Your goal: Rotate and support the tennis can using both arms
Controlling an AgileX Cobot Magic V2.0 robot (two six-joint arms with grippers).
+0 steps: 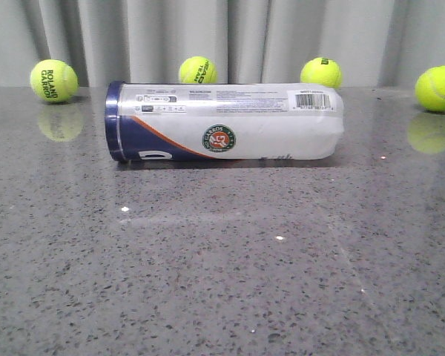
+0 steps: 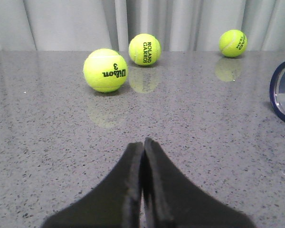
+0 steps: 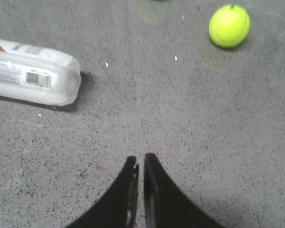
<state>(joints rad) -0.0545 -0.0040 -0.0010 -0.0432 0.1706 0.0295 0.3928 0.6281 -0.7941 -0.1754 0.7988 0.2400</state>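
The tennis can (image 1: 222, 122) lies on its side on the grey speckled table, navy rim to the left, round green-red logo facing me, barcode near its right end. Its navy rim (image 2: 284, 90) shows at the edge of the left wrist view; its barcode end (image 3: 35, 78) shows in the right wrist view. My left gripper (image 2: 143, 141) is shut and empty, over bare table well short of the rim. My right gripper (image 3: 140, 159) is shut and empty, over bare table away from the can's closed end. Neither arm shows in the front view.
Several yellow-green tennis balls stand along the back by the grey curtain (image 1: 208, 37): one far left (image 1: 53, 80), one behind the can (image 1: 197, 70), one at its right end (image 1: 320, 73), one far right (image 1: 437, 88). A Wilson ball (image 2: 105, 70) lies ahead of my left gripper.
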